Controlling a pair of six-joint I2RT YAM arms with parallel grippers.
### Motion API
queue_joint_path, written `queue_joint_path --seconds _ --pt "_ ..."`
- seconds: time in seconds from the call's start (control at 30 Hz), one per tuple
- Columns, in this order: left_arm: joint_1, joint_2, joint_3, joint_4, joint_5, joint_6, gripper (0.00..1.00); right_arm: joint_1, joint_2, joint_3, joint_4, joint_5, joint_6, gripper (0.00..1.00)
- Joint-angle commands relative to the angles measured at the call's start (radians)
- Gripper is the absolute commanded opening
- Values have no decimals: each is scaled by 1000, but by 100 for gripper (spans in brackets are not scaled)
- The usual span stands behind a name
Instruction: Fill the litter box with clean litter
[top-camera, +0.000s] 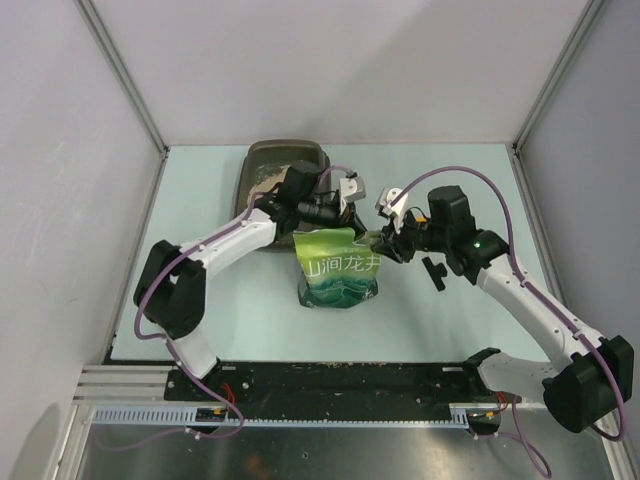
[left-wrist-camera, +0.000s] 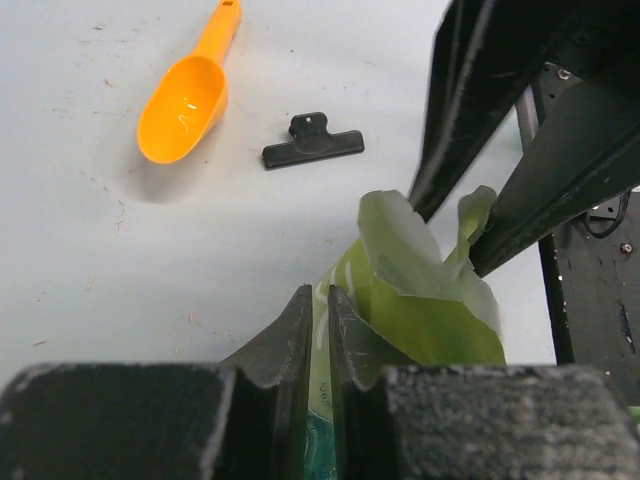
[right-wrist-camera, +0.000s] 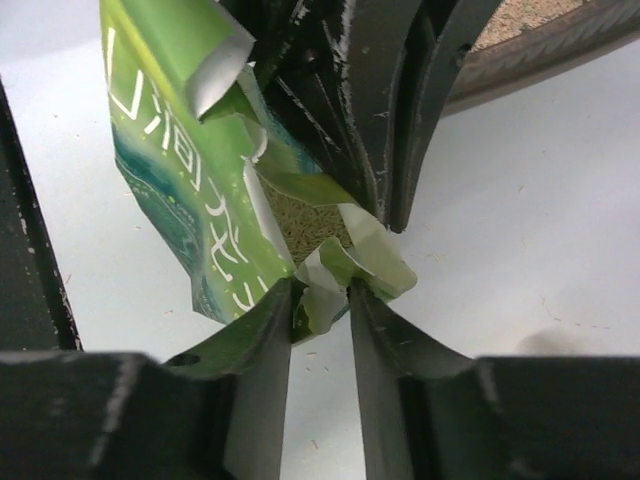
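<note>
**Fig. — Both grippers at the mouth of the green pouch**

L gripper: jaws nearly together, clamped on one top edge of the green pouch; a thin strip of foil shows betw. the fingers. R gripper: jaws partly apart w/ the crumpled, torn corner of the opposite pouch edge betw. them. Whether that corner is pinched or loose cannot be told. The two grippers face each other across the pouch mouth, which gapes open. Clean litter, pale beige granules, shows inside it. Pouch stands upright on the table, approx. centre, printed face toward the arm bases.

Litter box: dark tray at the far side of the table, left of centre, just behind the pouch & partly covered by the L arm. A patch of litter lies in its left part. R wrist view: box rim w/ litter inside, just beyond the L gripper.

Black clip lies on the table right of the pouch, below the R arm. Orange scoop lies on the table near the clip, apart from it (L wrist view).
</note>
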Motion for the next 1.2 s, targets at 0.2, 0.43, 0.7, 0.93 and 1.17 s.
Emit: queue_joint_path --seconds 0.2,0.43,0.7,0.93,1.17 --pt "-3 -18 29 62 89 -67 15 -20 -27 -16 50 112 -14 41" --pt "-1 -11 32 66 63 -78 15 -18 -39 -18 36 118 12 33" --pt "2 -4 35 69 78 -83 15 -38 -26 -19 44 157 40 60" --pt "8 -7 25 69 109 -103 14 -49 -4 -18 48 -6 49 64" --pt "23 -8 14 69 146 -124 12 -118 53 -18 87 -204 49 63"
